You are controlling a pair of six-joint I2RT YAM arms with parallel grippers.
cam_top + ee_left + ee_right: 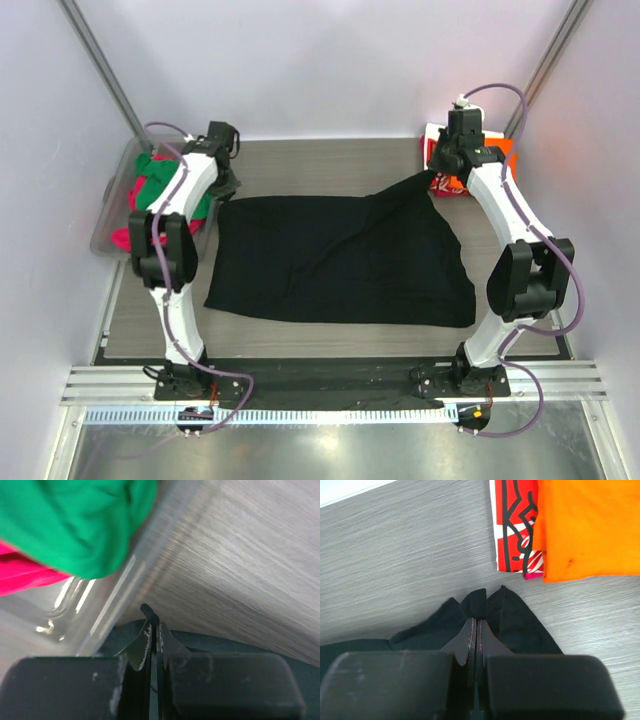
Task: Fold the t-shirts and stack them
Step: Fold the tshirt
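Note:
A black t-shirt point(340, 262) lies spread on the table's middle; no print shows on it. My left gripper point(226, 188) is shut on its far left corner, and a bit of black cloth point(149, 613) pokes out past the tips of that gripper point(154, 627). My right gripper point(440, 178) is shut on the far right corner, drawn up toward the back; in the right wrist view the gripper point(476, 622) pinches the black cloth point(520, 625). An orange tee point(590, 525) lies folded on a red-and-white printed tee point(514, 525) at the far right point(500, 152).
A clear plastic bin point(112, 215) stands at the far left, holding a green tee point(75, 525) and a magenta tee point(20, 572). Its wall point(112, 602) is close beside my left gripper. White walls enclose the table on three sides.

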